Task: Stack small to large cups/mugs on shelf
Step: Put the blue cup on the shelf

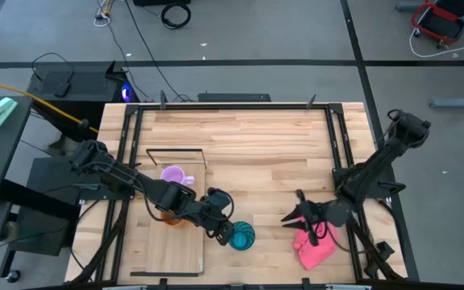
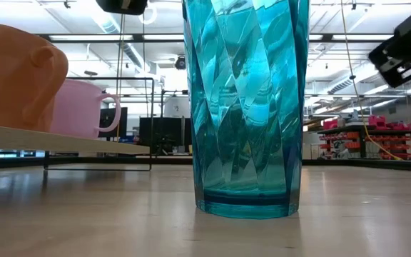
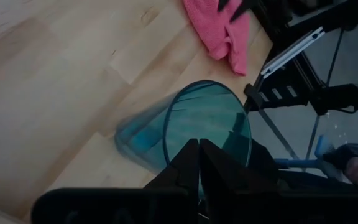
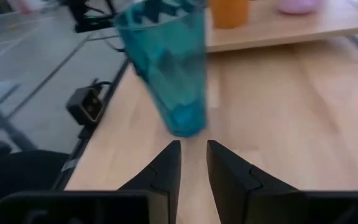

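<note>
While the orange mug and lilac mug sit on the shelf, the left gripper, fingers pinched together and empty, hovers at the teal cup on the table; it'll likely need to open first.

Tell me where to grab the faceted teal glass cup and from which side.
Take the faceted teal glass cup by its rim, from above: it stands upright on the tabletop, mouth open upward, without a handle. The left pincer is already beside that rim.
</note>
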Tool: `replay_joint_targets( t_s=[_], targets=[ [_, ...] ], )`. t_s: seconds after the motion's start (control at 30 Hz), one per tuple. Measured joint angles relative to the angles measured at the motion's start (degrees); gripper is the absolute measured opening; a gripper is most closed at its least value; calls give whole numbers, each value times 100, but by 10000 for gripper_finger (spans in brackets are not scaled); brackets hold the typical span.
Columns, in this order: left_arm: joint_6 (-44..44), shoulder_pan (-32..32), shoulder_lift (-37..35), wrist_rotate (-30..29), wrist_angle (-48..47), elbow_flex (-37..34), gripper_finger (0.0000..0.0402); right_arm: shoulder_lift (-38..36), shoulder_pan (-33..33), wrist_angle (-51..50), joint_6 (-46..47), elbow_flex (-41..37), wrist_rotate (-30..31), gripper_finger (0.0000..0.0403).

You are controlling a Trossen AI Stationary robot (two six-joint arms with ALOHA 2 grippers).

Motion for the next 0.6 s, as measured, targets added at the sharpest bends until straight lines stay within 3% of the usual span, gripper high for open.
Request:
replay_joint_targets(
  t_s=[0.17,0.6],
  targets=[
    [19,-2,0,0,-7,0,18,1058,-374,1481,-744,70,-793,84],
    [150,-2,0,-2,-88,0,15,2844,-427,1463,-1394,1464,-940,84]
  ],
)
